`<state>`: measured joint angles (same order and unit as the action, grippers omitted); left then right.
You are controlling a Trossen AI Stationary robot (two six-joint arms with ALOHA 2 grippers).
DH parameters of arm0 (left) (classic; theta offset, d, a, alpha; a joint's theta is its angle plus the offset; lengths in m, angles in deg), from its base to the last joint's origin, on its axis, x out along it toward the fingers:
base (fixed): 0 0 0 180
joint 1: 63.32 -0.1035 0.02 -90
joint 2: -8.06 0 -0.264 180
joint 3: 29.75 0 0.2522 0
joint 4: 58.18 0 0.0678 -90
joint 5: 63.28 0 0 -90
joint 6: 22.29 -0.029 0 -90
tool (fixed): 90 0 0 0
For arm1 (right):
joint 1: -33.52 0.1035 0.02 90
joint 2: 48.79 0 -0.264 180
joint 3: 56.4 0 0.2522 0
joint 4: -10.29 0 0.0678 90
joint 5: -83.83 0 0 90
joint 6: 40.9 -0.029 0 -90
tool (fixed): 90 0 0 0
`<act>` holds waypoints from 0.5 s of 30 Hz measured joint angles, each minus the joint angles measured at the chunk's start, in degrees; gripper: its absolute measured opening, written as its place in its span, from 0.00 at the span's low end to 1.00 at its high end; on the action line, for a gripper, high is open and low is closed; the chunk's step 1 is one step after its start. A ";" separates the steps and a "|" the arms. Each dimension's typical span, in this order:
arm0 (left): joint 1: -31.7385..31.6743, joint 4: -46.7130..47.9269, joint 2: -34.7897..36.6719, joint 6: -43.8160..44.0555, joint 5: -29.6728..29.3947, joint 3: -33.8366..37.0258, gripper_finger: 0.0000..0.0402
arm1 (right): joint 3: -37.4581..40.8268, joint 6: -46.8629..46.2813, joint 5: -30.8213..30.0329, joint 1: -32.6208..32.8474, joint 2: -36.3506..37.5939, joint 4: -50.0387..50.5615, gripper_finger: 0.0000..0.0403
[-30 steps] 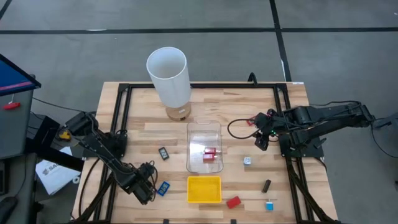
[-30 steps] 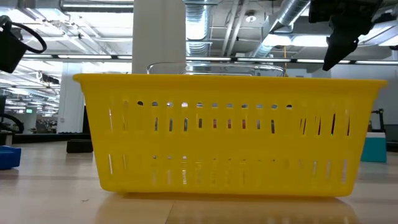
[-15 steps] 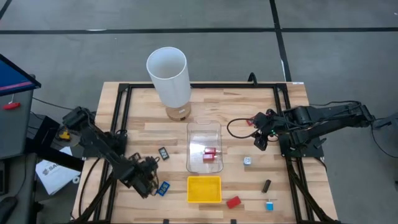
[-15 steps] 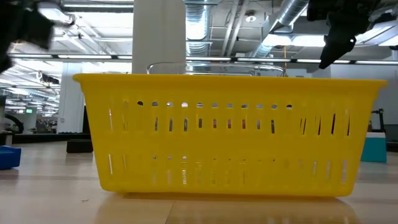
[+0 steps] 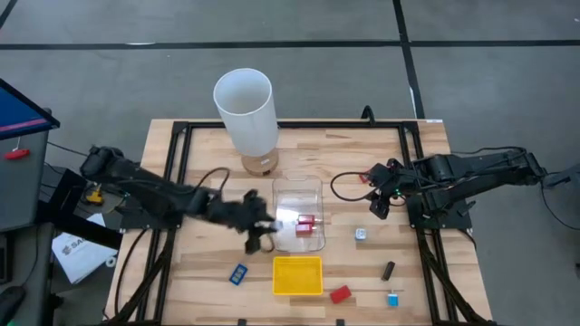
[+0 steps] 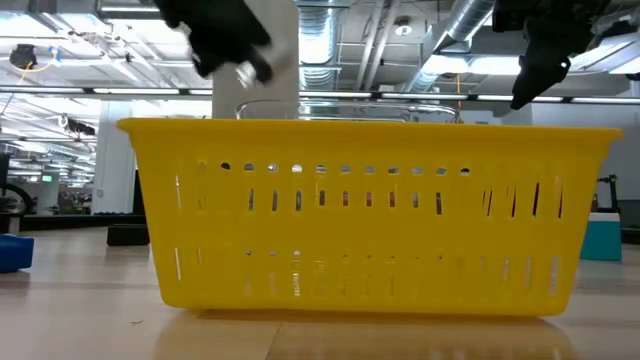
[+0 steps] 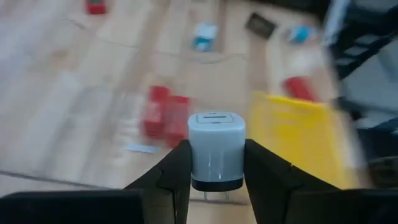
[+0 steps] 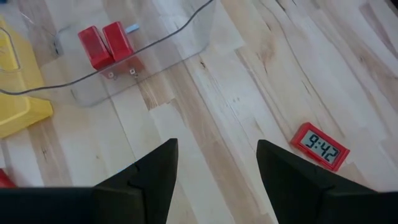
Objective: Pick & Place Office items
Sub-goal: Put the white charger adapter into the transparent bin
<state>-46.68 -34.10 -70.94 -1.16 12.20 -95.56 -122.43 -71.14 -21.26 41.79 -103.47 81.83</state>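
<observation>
Currently the left gripper (image 7: 214, 186) is clamped on a small white charger cube (image 7: 216, 149), fingers (image 7: 175, 171) pressing both its sides, metal prongs poking out underneath. It hangs at the left edge of the clear bin (image 5: 299, 192), above the table. The cube is pale grey-white, rounded corners, slot on its top face. Inside the bin lie two red blocks (image 8: 106, 43). The right gripper (image 8: 214, 174) waits over the table's right side with fingers half open and holding nothing, near a red digital clock (image 8: 321, 146). A blue piece (image 5: 238, 273) sits left of the yellow tray (image 5: 298, 276).
</observation>
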 joint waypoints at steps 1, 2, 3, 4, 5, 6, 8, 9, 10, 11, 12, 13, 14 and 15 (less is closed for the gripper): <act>-1.92 -0.06 -1.11 -2.29 0.04 -0.04 0.28 | 0.00 0.09 0.00 0.06 0.00 0.02 0.53; -3.65 0.38 -2.24 -4.18 0.08 -0.38 0.28 | 0.00 0.23 0.00 0.10 0.00 0.07 0.53; -5.45 0.79 -3.37 -5.76 0.20 -0.90 0.28 | 0.00 0.29 0.00 0.14 0.00 0.07 0.53; -6.90 1.04 -4.34 -7.14 0.33 -1.56 0.28 | -0.02 0.43 0.00 0.26 0.00 0.04 0.53; -8.14 1.42 -5.48 -8.63 0.49 -2.51 0.28 | -0.02 0.52 -0.01 0.40 0.00 0.04 0.53; -9.27 1.61 -6.91 -9.92 0.80 -3.55 0.28 | -0.02 0.70 0.01 0.39 0.00 0.04 0.53; -10.51 4.42 -9.37 -12.21 2.46 -5.35 0.28 | -0.02 0.74 0.01 0.39 0.02 0.08 0.53; -10.75 5.95 -10.99 -13.47 3.57 -6.66 0.28 | -0.02 0.86 0.00 0.39 0.01 0.16 0.53; -10.77 7.31 -12.30 -14.71 4.04 -8.11 0.28 | -0.02 1.17 0.00 0.39 0.00 0.24 0.53; -10.76 9.94 -13.19 -15.99 4.05 -9.51 0.28 | -0.02 1.63 0.00 0.39 0.00 0.19 0.53; -10.70 12.48 -14.11 -17.04 4.05 -11.10 0.28 | -0.02 1.78 0.00 0.39 0.04 0.12 0.53; -10.51 14.30 -15.04 -18.06 4.26 -12.74 0.28 | -0.02 1.84 0.00 0.39 0.02 0.11 0.53; -10.43 16.09 -15.87 -18.89 4.76 -14.01 0.28 | -0.02 2.00 0.00 0.39 0.00 0.08 0.53; -10.40 17.71 -16.47 -19.49 5.31 -15.11 0.28 | -0.02 2.20 0.00 0.39 0.00 -0.03 0.53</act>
<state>-57.08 -16.38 -87.41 -20.66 17.51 -110.67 -122.45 -68.94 -21.26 42.18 -103.47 81.80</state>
